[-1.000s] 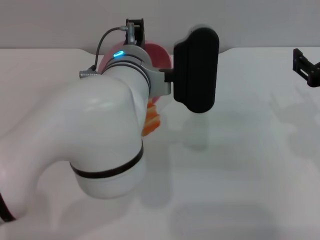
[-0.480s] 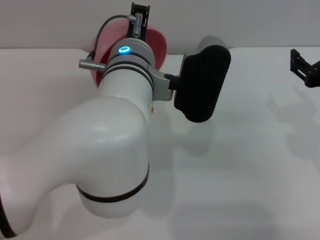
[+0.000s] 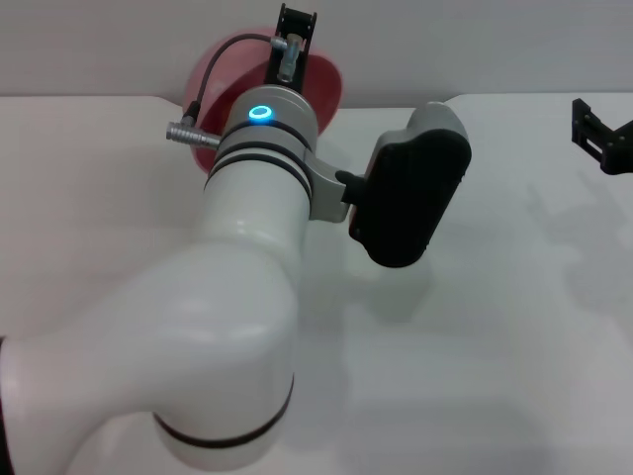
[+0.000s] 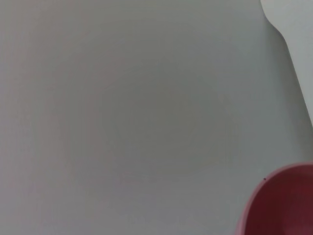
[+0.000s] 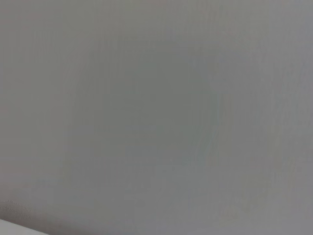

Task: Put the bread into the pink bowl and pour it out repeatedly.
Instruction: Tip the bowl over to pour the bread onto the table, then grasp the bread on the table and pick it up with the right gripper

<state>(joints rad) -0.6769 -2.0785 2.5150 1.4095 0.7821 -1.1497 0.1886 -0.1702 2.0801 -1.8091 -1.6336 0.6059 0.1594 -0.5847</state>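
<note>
The pink bowl [image 3: 226, 61] is lifted at the far side of the white table [image 3: 514, 327], tilted with its rim toward me, and my left arm covers most of it. My left gripper [image 3: 297, 32] sits at the bowl's upper rim, shut on it. A piece of the bowl's rim [image 4: 283, 205] also shows in a corner of the left wrist view. The bread is hidden; my left arm blocks the table below the bowl. My right gripper [image 3: 601, 134] hangs at the far right edge, well away from the bowl.
The black camera housing [image 3: 410, 198] on my left wrist juts out to the right of the arm. A grey wall [image 3: 475, 45] runs behind the table's far edge. The right wrist view shows only that grey surface.
My left arm has risen and swung slightly right, carrying the pink bowl higher. The bread that showed under the arm a second ago is now covered.
</note>
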